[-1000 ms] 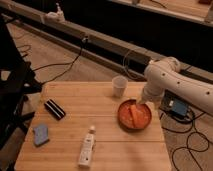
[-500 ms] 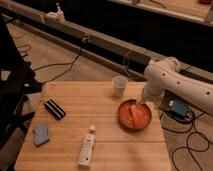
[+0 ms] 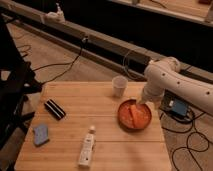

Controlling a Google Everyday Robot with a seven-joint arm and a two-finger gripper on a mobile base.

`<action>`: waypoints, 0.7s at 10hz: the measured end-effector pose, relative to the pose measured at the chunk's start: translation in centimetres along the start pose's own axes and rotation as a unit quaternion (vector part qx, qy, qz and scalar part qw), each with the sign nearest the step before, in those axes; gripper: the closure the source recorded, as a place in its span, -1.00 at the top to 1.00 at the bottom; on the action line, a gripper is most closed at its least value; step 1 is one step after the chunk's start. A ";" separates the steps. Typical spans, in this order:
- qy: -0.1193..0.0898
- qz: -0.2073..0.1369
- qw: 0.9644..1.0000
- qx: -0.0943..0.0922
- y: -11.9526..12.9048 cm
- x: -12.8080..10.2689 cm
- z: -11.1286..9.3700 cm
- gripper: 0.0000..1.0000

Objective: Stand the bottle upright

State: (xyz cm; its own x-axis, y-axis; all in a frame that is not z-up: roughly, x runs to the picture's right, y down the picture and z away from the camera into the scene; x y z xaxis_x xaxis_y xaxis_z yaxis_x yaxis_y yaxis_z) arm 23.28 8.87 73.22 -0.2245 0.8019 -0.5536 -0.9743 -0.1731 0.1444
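The slim white bottle [image 3: 87, 147] lies on its side near the front of the wooden table [image 3: 90, 107], cap pointing away from me. My white arm comes in from the right. Its gripper [image 3: 140, 101] hangs over the far edge of an orange bowl [image 3: 135, 115], well to the right of and behind the bottle. A short white cup [image 3: 118, 86] stands upright at the table's far edge, just left of the gripper.
A black rectangular object [image 3: 54, 109] lies at the left. A blue-grey sponge-like piece [image 3: 40, 134] lies at the front left. Something orange lies in the bowl. Cables run over the floor behind and to the right. A dark stand is at the left.
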 end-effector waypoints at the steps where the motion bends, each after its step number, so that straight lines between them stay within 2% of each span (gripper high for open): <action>1: 0.000 0.000 1.000 0.000 0.0 0.0 0.0 0.20; 5: 0.000 0.000 1.000 -0.001 0.0 0.0 -0.1 0.20; 7: 0.002 -0.016 1.000 -0.010 1.6 0.2 0.3 0.20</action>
State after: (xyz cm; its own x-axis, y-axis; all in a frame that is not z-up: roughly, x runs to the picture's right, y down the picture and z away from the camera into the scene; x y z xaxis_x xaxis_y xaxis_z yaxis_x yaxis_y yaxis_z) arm 21.70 8.92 73.55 -0.1938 0.8053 -0.5602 -0.9810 -0.1598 0.1096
